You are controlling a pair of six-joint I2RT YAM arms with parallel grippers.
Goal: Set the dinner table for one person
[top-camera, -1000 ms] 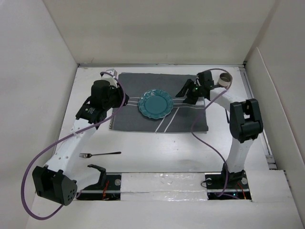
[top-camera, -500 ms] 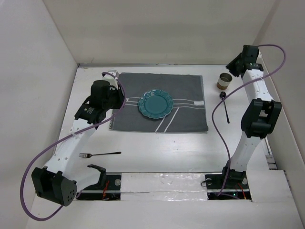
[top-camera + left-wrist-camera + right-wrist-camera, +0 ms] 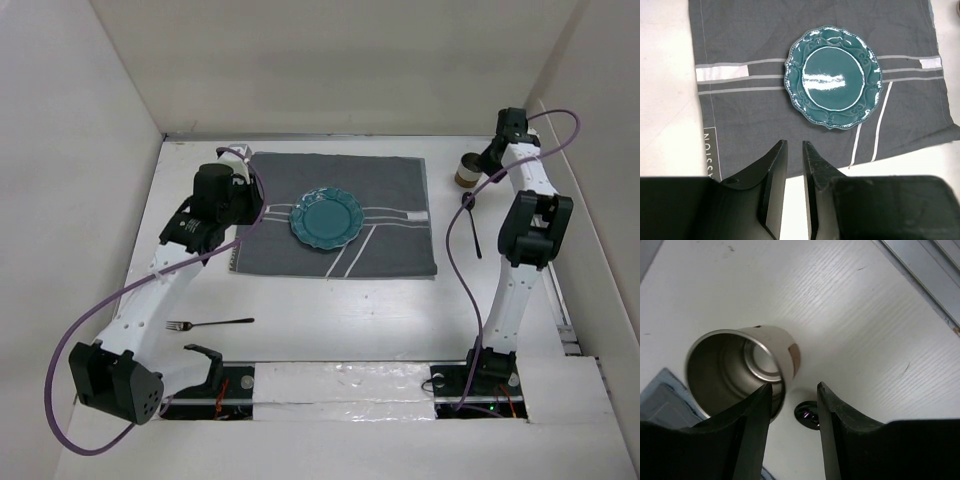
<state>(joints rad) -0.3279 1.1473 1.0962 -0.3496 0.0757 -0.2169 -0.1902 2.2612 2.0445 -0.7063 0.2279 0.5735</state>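
The white dinner table carries a grey striped mat with a teal scalloped plate at its middle. My left gripper hovers over the mat's left part. In the left wrist view its jaws are slightly open and empty, nearer than the plate. A metal cup stands right of the mat, and a black spoon lies just nearer. My right gripper hangs open by them. The right wrist view shows its jaws above the spoon's bowl, beside the cup.
A fork lies on the table at the near left, handle pointing right. White walls enclose the table on the left, back and right. A metal rail runs along the right edge.
The right arm swung from over the mat's right part out to the far right corner, then came down beside the cup. The left arm has barely moved.
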